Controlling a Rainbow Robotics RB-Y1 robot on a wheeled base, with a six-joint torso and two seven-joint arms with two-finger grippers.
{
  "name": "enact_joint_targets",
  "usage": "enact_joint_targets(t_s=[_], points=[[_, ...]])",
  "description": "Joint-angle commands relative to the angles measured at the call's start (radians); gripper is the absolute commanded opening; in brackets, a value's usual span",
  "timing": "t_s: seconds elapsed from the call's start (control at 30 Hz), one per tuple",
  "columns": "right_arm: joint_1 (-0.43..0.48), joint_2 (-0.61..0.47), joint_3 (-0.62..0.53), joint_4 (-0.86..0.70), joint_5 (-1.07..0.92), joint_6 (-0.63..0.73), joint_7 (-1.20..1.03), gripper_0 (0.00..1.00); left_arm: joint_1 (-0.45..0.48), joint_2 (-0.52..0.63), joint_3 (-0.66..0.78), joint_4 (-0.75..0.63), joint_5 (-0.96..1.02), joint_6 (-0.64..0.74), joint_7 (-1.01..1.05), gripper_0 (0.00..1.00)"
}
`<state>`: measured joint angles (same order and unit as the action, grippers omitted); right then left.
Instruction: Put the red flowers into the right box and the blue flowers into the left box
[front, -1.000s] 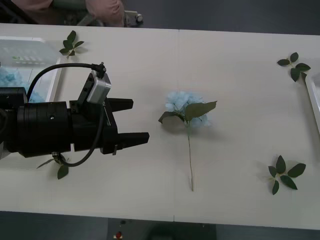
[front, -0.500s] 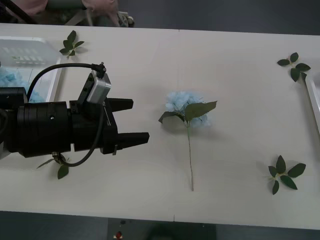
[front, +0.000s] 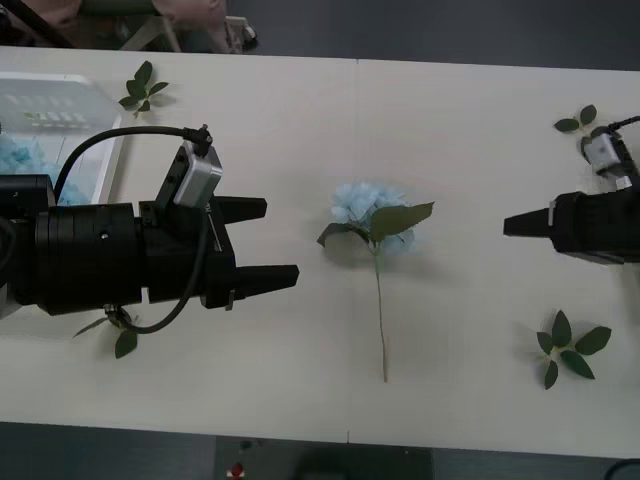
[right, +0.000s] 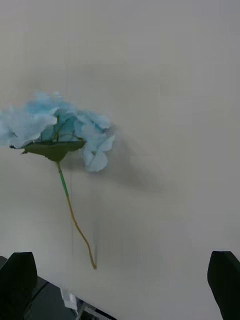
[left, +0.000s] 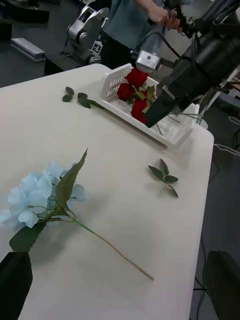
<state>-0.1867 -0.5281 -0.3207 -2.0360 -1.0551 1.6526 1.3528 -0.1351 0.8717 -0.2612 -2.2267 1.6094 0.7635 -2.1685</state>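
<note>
Blue flowers (front: 372, 215), one pale cluster on a thin green stem, lie flat on the white table (front: 470, 120) near its middle. The puffy head, with a broad leaf across it, points toward the far edge of the table; the stem runs straight back toward the robot. So the long axis lies front to back, crosswise to both arms, which reach in from the sides.

Left gripper (front: 258, 242) hovers just to the left of the flower head, its two black fingers spread apart and pointing right at the cluster, with a bare strip of table between. It is the nearer of the two.

Right gripper (front: 525, 223) sits at the right side of the table, well apart from the flower and pointing left toward it. Its fingers stand at the two corners of its own wrist view, wide apart, holding nothing.

Behind the left arm, at the far left, is the left box (front: 108, 165), a translucent white bin with some blue already showing inside. In the left wrist view, the right box (left: 170, 131) holds the red flowers (left: 134, 92).

But the right arm is the one moving in to take the last blue stem.
</note>
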Motion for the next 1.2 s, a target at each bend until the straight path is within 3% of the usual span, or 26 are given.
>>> enact_joint_targets(t_s=[0.03, 0.3, 0.57, 1.2], points=[[-0.076, 0.039, 0.123, -0.041, 0.101, -0.002, -0.121, 1.00, 0.003, 0.009, -0.007, -0.034, 0.009, -0.010, -0.040, 1.00], [-0.181, 0.128, 0.396, 0.020, 0.346, -0.037, -0.262, 1.00, 0.003, 0.009, -0.007, -0.034, 0.009, -0.010, -0.040, 1.00], [-0.188, 0.148, 0.566, 0.088, 0.455, -0.094, -0.304, 1.00, 0.003, 0.009, -0.007, -0.034, 0.009, -0.010, -0.040, 1.00], [-0.146, 0.168, 0.716, 0.241, 0.535, -0.269, -0.319, 1.00, 0.003, 0.009, -0.007, -0.034, 0.009, -0.010, -0.040, 1.00]])
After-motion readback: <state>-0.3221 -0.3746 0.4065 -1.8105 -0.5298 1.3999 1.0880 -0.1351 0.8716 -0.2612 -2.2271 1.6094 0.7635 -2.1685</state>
